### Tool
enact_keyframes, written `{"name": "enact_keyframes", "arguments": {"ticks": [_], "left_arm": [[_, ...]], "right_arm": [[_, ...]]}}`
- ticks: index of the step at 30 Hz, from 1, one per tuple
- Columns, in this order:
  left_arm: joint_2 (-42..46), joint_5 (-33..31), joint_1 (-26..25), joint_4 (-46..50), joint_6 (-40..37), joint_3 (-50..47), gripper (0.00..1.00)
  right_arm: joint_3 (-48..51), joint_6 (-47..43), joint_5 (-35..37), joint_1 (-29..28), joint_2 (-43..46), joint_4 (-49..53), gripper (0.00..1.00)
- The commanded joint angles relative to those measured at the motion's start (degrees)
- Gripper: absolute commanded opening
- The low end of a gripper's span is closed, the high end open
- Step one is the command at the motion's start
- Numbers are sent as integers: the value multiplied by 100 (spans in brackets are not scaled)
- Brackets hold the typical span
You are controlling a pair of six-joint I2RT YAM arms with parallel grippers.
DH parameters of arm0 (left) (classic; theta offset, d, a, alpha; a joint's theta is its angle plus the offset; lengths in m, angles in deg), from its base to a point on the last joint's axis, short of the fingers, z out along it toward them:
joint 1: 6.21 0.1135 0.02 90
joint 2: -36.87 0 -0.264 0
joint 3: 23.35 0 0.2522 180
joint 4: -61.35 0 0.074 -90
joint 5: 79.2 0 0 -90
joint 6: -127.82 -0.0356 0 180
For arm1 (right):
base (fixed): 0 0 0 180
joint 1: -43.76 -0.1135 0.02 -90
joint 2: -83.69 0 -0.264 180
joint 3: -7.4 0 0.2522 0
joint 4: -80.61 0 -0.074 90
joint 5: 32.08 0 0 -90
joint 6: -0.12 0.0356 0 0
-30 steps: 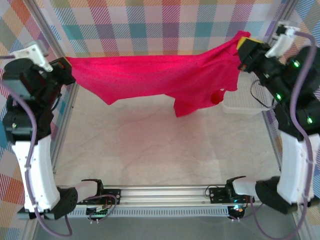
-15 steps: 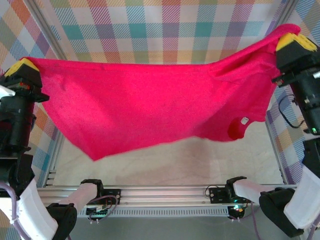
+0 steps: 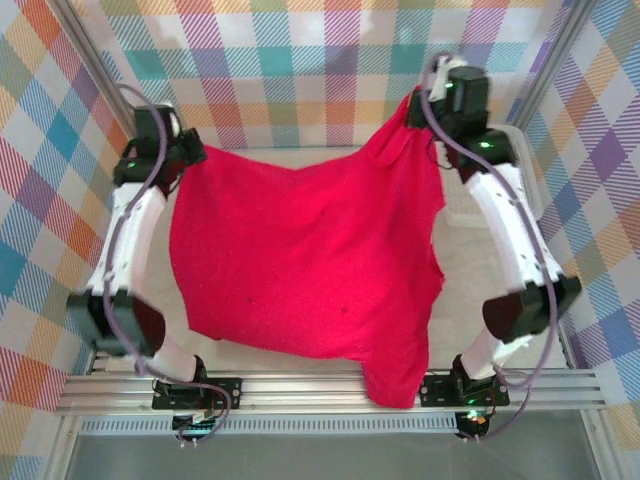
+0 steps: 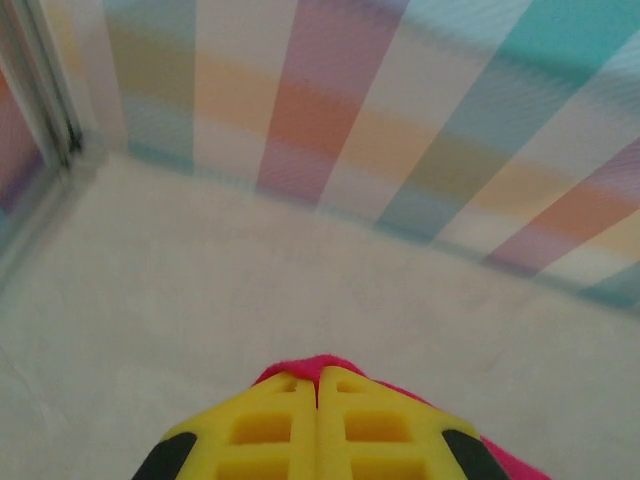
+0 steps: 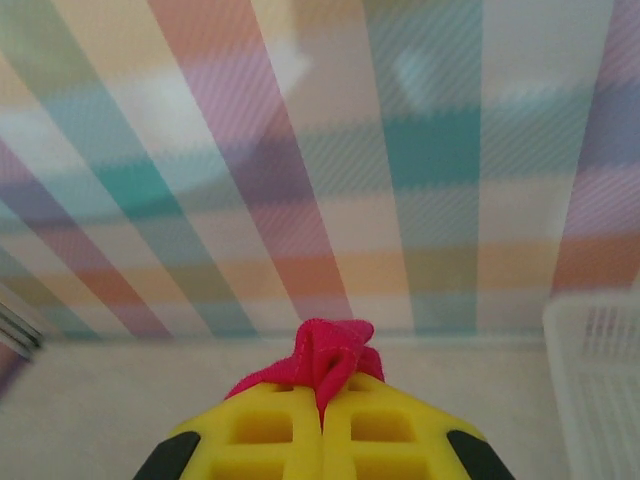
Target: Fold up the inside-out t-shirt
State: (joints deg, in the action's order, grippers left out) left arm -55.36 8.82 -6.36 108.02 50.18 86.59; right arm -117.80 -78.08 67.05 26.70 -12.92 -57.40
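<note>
Both clamped on red t-shirt, left pincer, right pincer, gripped cloth mostly hidden, basket cut off.

**tabletop_tom:** quick headcount, what's on the rig?

**yam_fan:** lol not much. One red shirt. Two arms, left arm and right arm. Two grippers, left gripper and right gripper, two yellow fingers on each.

**tabletop_tom:** anything else?

**yam_fan:** One white basket, one table. That's my count.
</note>
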Motion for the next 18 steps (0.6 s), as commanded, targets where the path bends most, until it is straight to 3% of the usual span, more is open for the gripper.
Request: {"name": "enact_keyframes", "arguments": {"ticks": [1, 2, 4, 5, 6, 8, 10, 11, 13, 18], "left_arm": [[-687, 20, 58, 71, 251, 370, 0], [-1048, 13, 54, 142, 296, 519, 2], [-1772, -171, 60, 385, 409, 961, 20], [-2155, -303, 72, 670, 482, 1353, 25], [-2471, -373, 82, 980, 512, 1795, 26], [-2887, -616, 93, 1508, 600, 2413, 31], [-2915, -760, 89, 1752, 710, 2537, 35], [-2811, -739, 93, 1763, 782, 2406, 36], [-2373, -517, 75, 1603, 975, 1726, 36], [-808, 750, -59, 502, 1506, -1005, 37]], "right_arm": [[-37, -164, 679, -309, -669, -668, 3], [-259, -94, 899, -330, -1123, -532, 12], [-1159, 86, 1104, -323, -2089, 123, 30], [-2022, 129, 1148, -316, -2741, 718, 37], [-3016, 199, 1198, -309, -3413, 1373, 51], [-4975, 316, 1077, -290, -4576, 2510, 54], [-6258, 494, 1039, -289, -5248, 3282, 60], [-6277, 590, 988, -277, -5259, 3425, 64], [-5312, 822, 600, -276, -4801, 3377, 66], [-1026, 1405, -843, -447, -2736, 1814, 67]]}}
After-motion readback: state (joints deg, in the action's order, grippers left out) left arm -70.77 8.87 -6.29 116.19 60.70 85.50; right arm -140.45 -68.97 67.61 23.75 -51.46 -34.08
